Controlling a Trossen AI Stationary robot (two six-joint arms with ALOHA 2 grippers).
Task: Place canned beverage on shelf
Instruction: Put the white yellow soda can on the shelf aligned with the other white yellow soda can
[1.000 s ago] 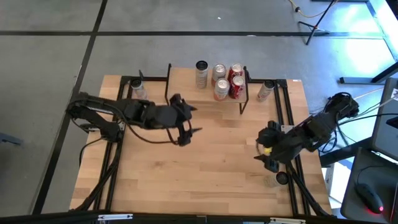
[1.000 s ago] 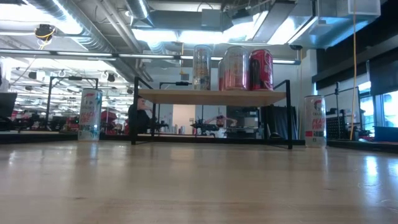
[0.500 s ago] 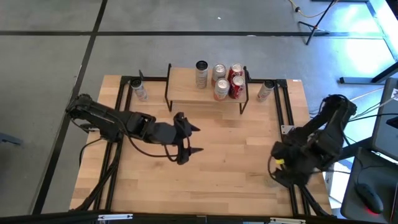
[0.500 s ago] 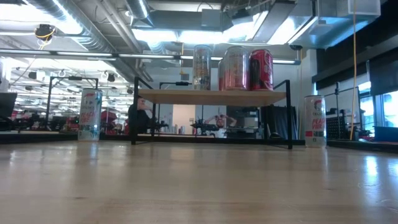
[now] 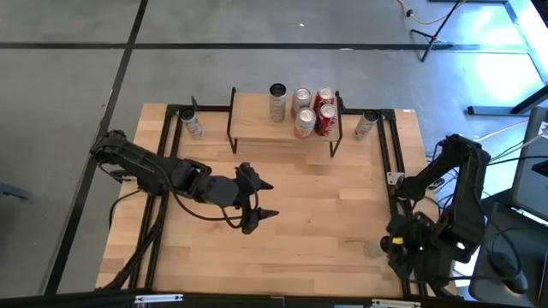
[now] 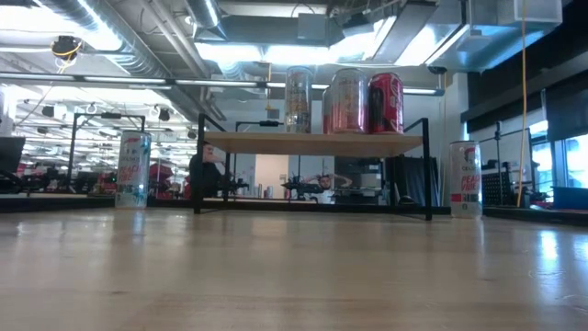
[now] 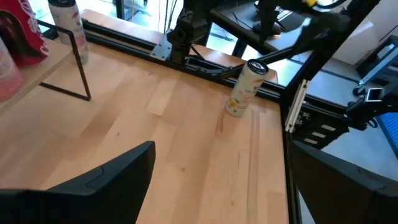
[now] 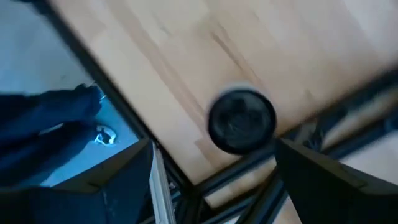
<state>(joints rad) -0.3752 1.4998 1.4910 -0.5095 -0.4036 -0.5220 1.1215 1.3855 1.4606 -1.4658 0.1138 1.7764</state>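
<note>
Right claw (image 5: pixel 390 248) has slid back to the tabletop's (image 5: pixel 300 214) near right corner, open wide above a pale can (image 7: pixel 245 87), holding nothing. It looks ready to grab. Five cans already stand on the shelf (image 5: pixel 257 124). Left claw (image 5: pixel 261 198) waits, open.

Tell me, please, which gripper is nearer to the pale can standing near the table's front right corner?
Right. The right gripper hangs open just beside the pale can, which stands at the table's right edge; the left gripper is open over the table's middle, well away.

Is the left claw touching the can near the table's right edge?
Apart. The left wrist view shows bare tabletop between the open left claw and the upright can.
</note>
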